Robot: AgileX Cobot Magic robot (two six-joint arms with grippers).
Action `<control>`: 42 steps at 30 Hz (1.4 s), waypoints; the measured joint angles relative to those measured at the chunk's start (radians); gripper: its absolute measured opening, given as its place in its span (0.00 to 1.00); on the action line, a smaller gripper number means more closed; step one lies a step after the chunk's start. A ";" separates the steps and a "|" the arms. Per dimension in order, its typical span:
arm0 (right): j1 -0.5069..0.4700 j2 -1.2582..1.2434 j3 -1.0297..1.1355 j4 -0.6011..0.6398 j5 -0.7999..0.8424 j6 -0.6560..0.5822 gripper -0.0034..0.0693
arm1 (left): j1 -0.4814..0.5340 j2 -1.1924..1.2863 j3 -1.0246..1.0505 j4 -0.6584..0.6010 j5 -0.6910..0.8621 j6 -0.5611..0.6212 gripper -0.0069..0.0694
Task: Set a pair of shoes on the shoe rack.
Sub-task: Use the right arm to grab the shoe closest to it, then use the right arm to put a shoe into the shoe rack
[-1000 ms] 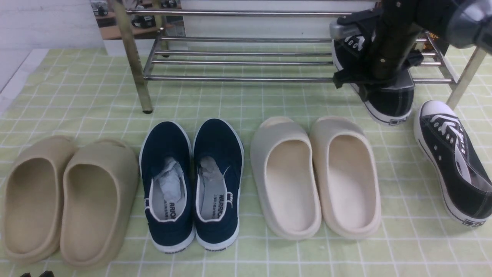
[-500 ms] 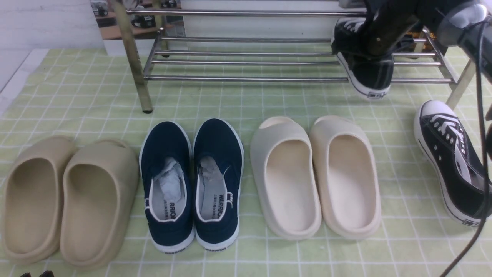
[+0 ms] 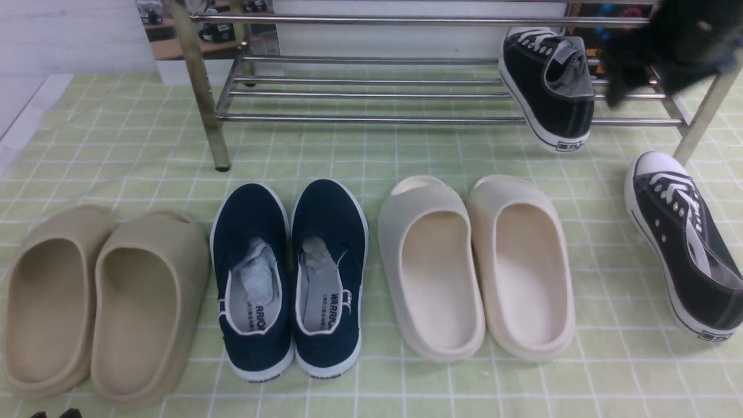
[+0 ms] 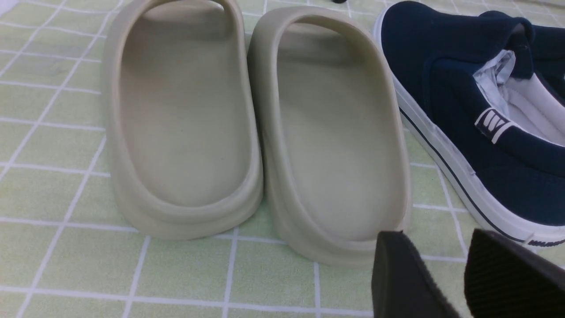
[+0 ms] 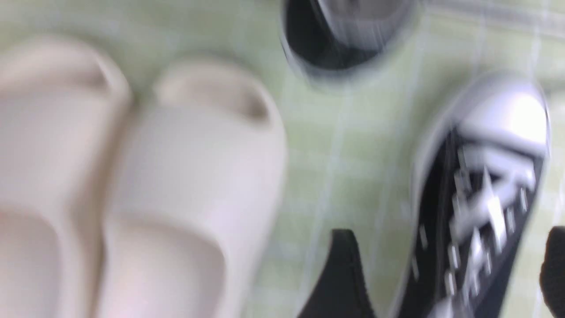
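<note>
**Inspector A:** How is the task progressing?

**Inspector B:** It is standing half done. One black canvas lace-up sneaker (image 3: 548, 87) is resting on the shiny steel-tube shoe rack (image 3: 371, 119). The second sneaker (image 3: 685, 244) is lying on the green-checked tabletop (image 3: 116, 145). The right claw (image 5: 448, 238) is gaping wide and empty above it. The left claw (image 4: 435, 247) is idling, narrowly parted.

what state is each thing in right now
first black sneaker, on the shoe rack, heel overhanging its front, ungripped
second black sneaker, on the cloth, not racked
navy slip-ons, paired on the cloth, paper-stuffed
beige slides, paired on the cloth
cream slides, paired on the cloth
right gripper, open, empty
left gripper, open, empty
</note>
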 joint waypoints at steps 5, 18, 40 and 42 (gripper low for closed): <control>-0.030 -0.034 0.304 -0.079 -0.128 0.099 0.81 | 0.000 0.000 0.000 0.000 0.000 0.000 0.40; -0.097 0.131 0.408 -0.150 -0.362 0.209 0.34 | 0.000 0.000 0.000 0.000 0.000 0.000 0.40; -0.060 0.438 -0.469 -0.111 -0.006 0.131 0.17 | 0.000 0.000 0.000 0.000 0.000 0.000 0.40; -0.060 0.536 -0.622 -0.119 0.027 0.130 0.17 | 0.000 0.000 0.000 0.000 0.000 0.000 0.40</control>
